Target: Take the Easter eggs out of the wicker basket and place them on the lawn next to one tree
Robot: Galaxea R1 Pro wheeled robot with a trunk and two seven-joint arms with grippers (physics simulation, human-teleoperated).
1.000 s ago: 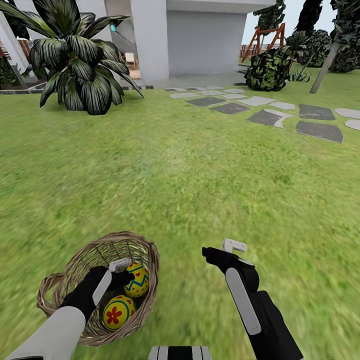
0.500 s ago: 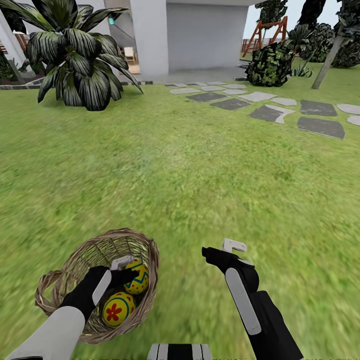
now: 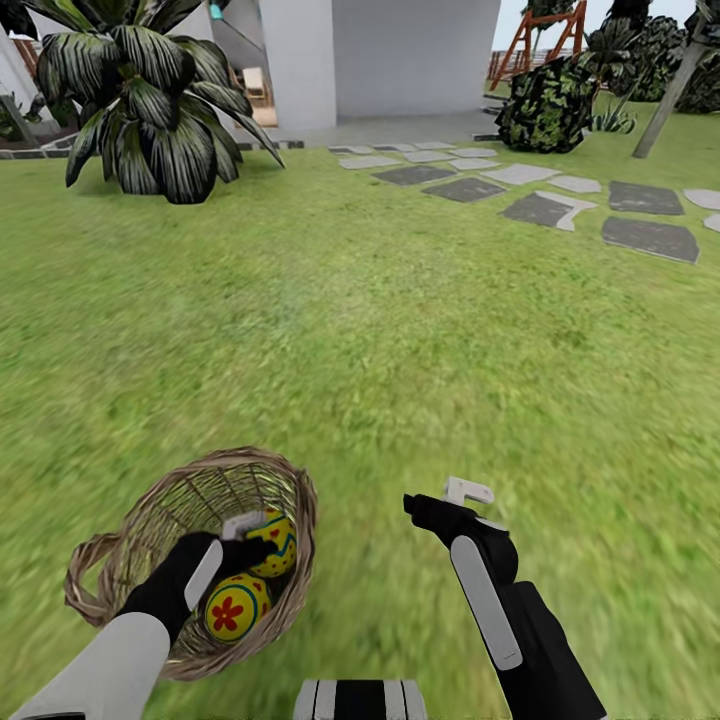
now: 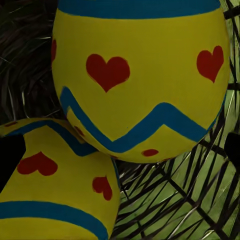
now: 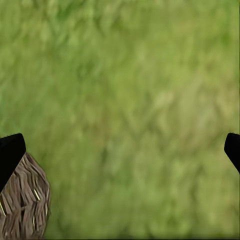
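L gripper [image 3: 245, 535] sits down inside the wicker basket [image 3: 130, 545], right up against the upper Easter egg [image 3: 272, 542]; second egg [image 3: 235, 607] lies just below it, touching. Third egg not visible from the head cam, prob. hidden under the arm or the other two. L wrist cam: upper egg [image 4: 140, 80] looms between the dark finger tips at both frame edges, so jaws are wide, straddling but not yet pinching it, w/ the second egg [image 4: 55, 190] tucked against its underside. Vs. a sec ago: the whole head view has slid, house and palm [image 3: 150, 100] now sit higher, so that's camera tilt, not things moving. Arm itself has crept a touch deeper; eggs and basket look undisturbed. Meaning: nothing out of the basket yet, this is the approach for egg no. 1, closing is the next call. R gripper [image 3: 440, 500] hovers over bare lawn [image 3: 420, 330] beside the basket, jaws wide and empty; R wrist cam shows grass plus a bit of basket rim [image 5: 22, 205]. A leaning grey trunk [image 3: 668, 100] stands far off, top right.
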